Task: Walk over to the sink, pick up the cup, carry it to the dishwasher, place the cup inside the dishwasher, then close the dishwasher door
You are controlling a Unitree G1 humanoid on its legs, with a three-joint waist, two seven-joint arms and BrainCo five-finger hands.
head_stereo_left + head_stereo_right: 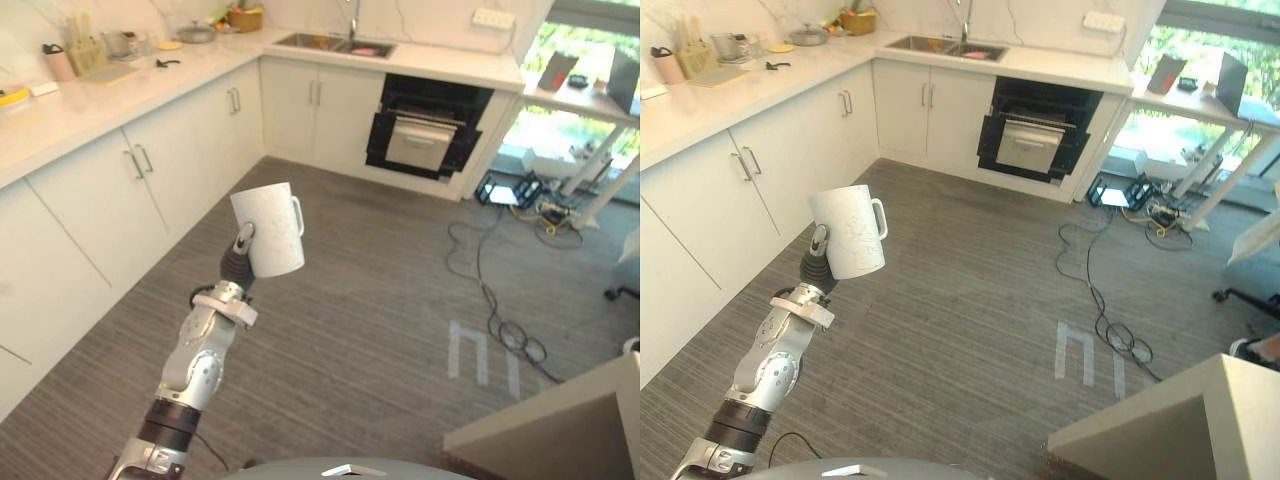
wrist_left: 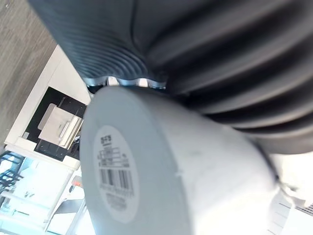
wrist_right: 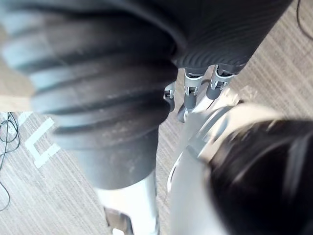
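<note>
My left hand (image 1: 236, 264) is raised over the floor and shut on a white handled cup (image 1: 270, 228), which it holds upright with the handle turned to the right. In the left wrist view the cup's base (image 2: 115, 176) with its barcode label shows below the hand's dark cover. The dishwasher (image 1: 425, 135) stands open at the far end of the kitchen, under the counter, with its door down and a rack showing. The sink (image 1: 335, 44) is set in the counter just left of it. My right hand (image 3: 190, 93) hangs low over the floor with its fingers relaxed and empty.
White cabinets (image 1: 130, 190) run along the left wall and round the far corner. Black cables (image 1: 500, 320) loop on the floor at right, near a white tape mark (image 1: 480, 355). A beige box corner (image 1: 560, 430) juts in at lower right. A desk (image 1: 585, 100) stands by the window.
</note>
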